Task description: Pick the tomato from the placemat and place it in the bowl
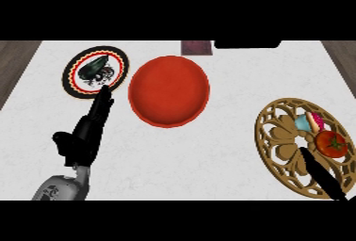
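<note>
over at the left, the left hand point(84, 129) stretches straight fingers up to the rim of a patterned plate point(119, 61) holding something dark. next comes the red bowl point(168, 90). on the gold placemat point(275, 141) sits the tomato point(332, 143), the right hand point(319, 173) just beside it, fingers straight, holding nothing.

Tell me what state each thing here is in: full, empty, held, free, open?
Tomato: free, lying on the placemat, not held.
Placemat: flat on the counter, carrying the tomato and a small pink and teal item.
Bowl: empty.
Plate: holds a dark object.
Left hand: open, fingers straight, tips by the plate.
Right hand: open, fingers straight, over the placemat near the tomato.
</note>
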You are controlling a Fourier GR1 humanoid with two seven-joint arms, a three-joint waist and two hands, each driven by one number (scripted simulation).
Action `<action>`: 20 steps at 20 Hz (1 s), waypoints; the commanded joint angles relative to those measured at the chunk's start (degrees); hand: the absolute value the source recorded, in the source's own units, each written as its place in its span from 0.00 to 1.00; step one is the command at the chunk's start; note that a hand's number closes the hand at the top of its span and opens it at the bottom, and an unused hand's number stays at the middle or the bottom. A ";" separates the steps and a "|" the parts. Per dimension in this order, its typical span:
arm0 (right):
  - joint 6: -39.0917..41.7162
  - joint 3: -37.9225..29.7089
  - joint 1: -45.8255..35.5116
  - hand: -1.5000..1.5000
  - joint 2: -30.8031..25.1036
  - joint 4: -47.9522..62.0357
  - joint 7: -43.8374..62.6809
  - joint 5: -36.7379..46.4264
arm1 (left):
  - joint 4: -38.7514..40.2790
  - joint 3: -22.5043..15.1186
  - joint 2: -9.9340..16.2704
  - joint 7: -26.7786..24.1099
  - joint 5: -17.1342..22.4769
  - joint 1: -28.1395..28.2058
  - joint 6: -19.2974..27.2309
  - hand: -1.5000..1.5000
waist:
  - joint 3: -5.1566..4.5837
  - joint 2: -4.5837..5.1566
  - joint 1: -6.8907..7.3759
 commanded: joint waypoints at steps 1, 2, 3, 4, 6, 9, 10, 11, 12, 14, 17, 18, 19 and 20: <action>-2.24 -1.03 4.57 0.00 -4.32 -6.60 15.43 8.38 | -2.97 -0.65 0.23 2.89 -0.93 -0.46 -0.24 0.50 | -0.05 0.17 0.60; -3.48 1.07 2.60 0.00 -2.24 -5.44 20.15 12.24 | 3.29 1.20 -0.27 -3.84 0.25 0.72 -2.18 0.50 | -0.14 0.45 0.81; -0.04 -0.30 4.54 0.00 -4.37 -10.22 24.82 12.26 | -0.96 -1.20 -1.44 -0.64 -1.36 2.15 -0.17 0.50 | -0.07 0.23 0.77; 1.55 0.07 5.23 0.00 -5.41 -12.24 29.26 15.23 | 0.56 -0.72 -1.18 -2.51 -1.70 1.53 -0.46 0.50 | -0.17 0.34 0.77; 6.42 -0.55 4.61 0.00 -6.11 -12.43 35.68 15.00 | -0.61 0.62 0.14 -0.54 -0.69 1.36 -1.34 0.50 | -0.12 0.29 1.10; 11.96 -2.46 2.98 0.00 -8.54 -11.46 44.50 17.38 | 2.01 2.03 -0.31 0.13 -0.29 -2.41 -2.12 0.50 | -0.04 0.38 0.81; 13.76 -2.25 3.96 0.00 -8.93 -13.00 47.29 18.28 | -1.92 1.61 0.39 3.75 0.34 -2.18 -2.44 0.50 | -0.01 0.24 0.95; 15.34 -2.11 3.66 0.00 -8.78 -13.89 51.54 19.41 | 0.09 1.80 0.38 0.83 -0.43 -0.84 -2.45 0.50 | -0.05 0.31 0.99; 15.83 -0.12 3.47 0.00 -7.34 -13.79 52.80 21.75 | 1.25 2.11 -0.94 0.39 -0.25 -1.47 -2.08 0.50 | -0.01 0.31 0.87; 21.02 -3.07 -0.85 0.00 -10.65 -11.66 57.43 18.95 | 1.20 1.05 -1.62 1.79 -1.72 -2.92 -1.52 0.50 | 0.05 0.31 0.91; 21.58 -1.37 -1.10 0.00 -7.84 -8.78 56.90 20.78 | 0.56 2.49 -0.94 -0.68 -1.52 -0.30 -3.69 0.50 | 0.11 0.20 0.85; 24.64 -4.28 -2.76 0.00 -10.62 -7.38 56.46 16.18 | -0.55 3.25 -0.52 2.09 -0.48 -1.14 -4.24 0.50 | 0.13 0.18 0.84; 25.49 -2.80 -2.30 0.00 -8.79 -12.87 61.74 20.91 | -0.34 1.79 -2.73 1.18 -3.11 -0.39 -2.45 0.50 | 0.10 0.16 0.70; 22.62 -2.63 0.58 0.00 -6.32 -7.53 52.71 18.14 | -1.08 3.81 -1.11 1.07 -2.11 0.10 -4.43 0.50 | 0.13 0.15 0.65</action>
